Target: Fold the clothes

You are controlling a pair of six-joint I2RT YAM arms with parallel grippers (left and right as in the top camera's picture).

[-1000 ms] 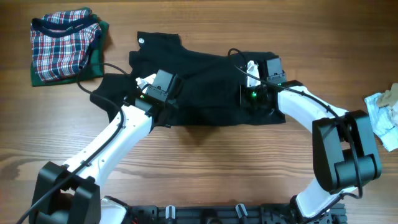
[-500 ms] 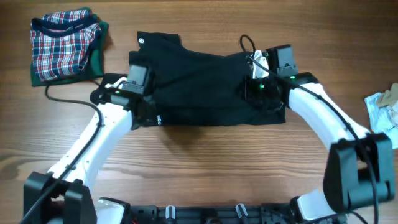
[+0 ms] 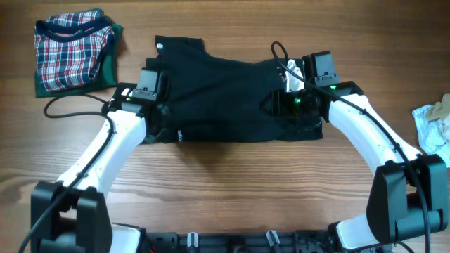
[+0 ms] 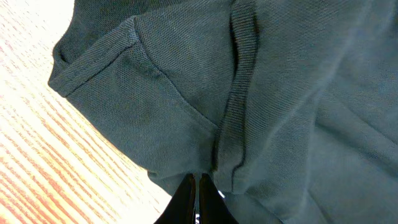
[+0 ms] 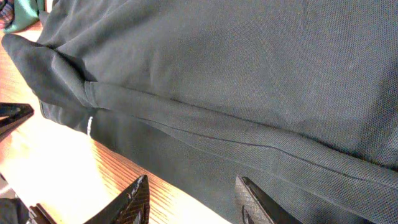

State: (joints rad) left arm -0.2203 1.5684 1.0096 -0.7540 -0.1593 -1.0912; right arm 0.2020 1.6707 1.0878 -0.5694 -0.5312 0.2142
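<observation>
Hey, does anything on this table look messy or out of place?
Nothing spilled or torn. The black shirt lies lopsided, its upper-left corner jutting past the rest, and a crumpled pale cloth sits loose at the far right edge.

We read this as a robot lab, plain wooden table [image 3: 232, 183], white left arm [image 3: 105, 151] and right arm [image 3: 365, 133] on a black rail [image 3: 232, 242], loose cable [image 3: 46, 109].

Black shirt [image 3: 225, 98]; red-white-blue plaid garment [image 3: 70, 49]; brown woodgrain table [image 3: 232, 197].
</observation>
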